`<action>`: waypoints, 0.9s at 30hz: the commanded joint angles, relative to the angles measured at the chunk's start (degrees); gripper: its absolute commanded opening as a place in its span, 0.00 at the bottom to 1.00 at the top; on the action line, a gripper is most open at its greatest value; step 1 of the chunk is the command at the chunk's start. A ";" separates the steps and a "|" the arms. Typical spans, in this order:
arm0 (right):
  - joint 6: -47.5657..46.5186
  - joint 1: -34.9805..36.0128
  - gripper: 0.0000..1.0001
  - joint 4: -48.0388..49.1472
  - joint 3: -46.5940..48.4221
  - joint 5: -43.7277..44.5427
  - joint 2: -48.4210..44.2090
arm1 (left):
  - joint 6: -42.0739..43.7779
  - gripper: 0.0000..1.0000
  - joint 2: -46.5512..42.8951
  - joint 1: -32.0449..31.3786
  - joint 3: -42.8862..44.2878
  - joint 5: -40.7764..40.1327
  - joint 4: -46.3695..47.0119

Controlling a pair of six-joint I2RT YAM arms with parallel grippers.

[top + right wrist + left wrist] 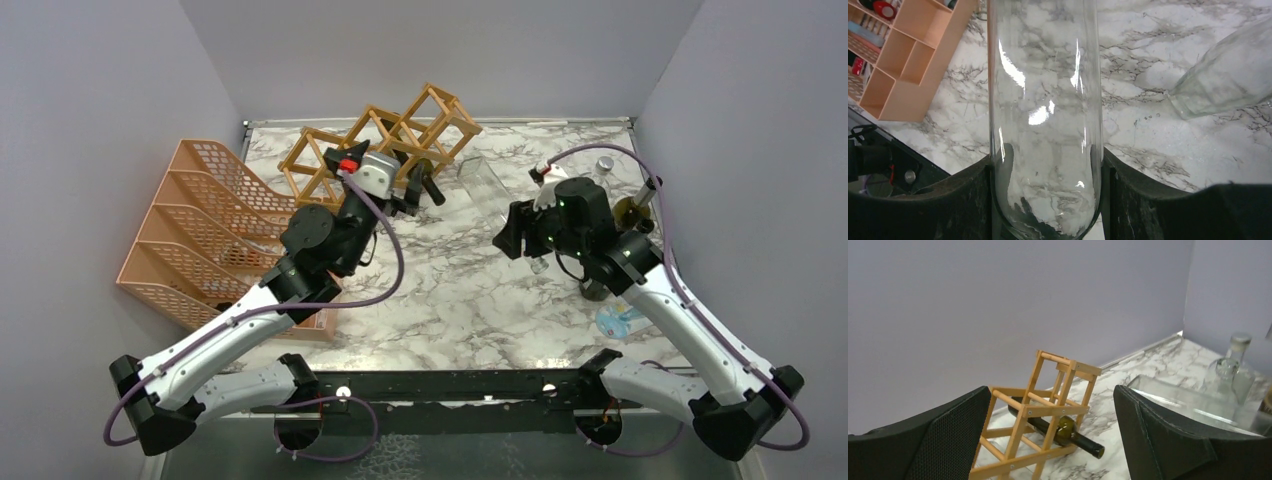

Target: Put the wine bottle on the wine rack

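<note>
Marble-topped table (470, 300) up close, white with grey veins. At three o'clock in the top view, busy with the right gripper (1045, 170): jaws part-way apart, black pads (1148, 200) pressed to both flanks of a clear glass bottle (1045, 100). Clamped firmly, and lifted off the marble. Off at two o'clock in that wrist view, only partly in frame, another clear glass vessel (1228, 70).

Over at nine o'clock of the table, hard against the left wall, a salmon-pink mesh organizer (200, 230).

Further out now, reaching toward eleven o'clock with the left gripper (1050, 390): spread fully wide, clasping nothing, hovering just short of the wine rack (1045, 411). Seen between those fingers, the dark green wine bottle (1063, 432), lying through a lower cell of the tan lattice. Body cradled among the slats, neck poking out toward five o'clock, clear of both fingers.

Right at the back, near one o'clock, standing upright, a clear stoppered bottle (1230, 372).
</note>
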 commanded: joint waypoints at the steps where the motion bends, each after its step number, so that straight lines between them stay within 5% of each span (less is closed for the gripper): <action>1: -2.06 -0.03 0.01 8.25 -0.13 -3.88 2.97 | -17.32 0.99 -4.77 -0.13 0.12 -9.79 -6.97; 13: 0.70 4.93 0.01 17.02 1.66 -4.89 15.92 | -28.06 0.99 -10.80 -0.19 2.98 -14.09 -31.26; 27: 6.41 11.64 0.01 23.09 12.20 5.13 32.85 | -28.72 0.99 -16.34 -0.14 1.40 -19.07 -28.99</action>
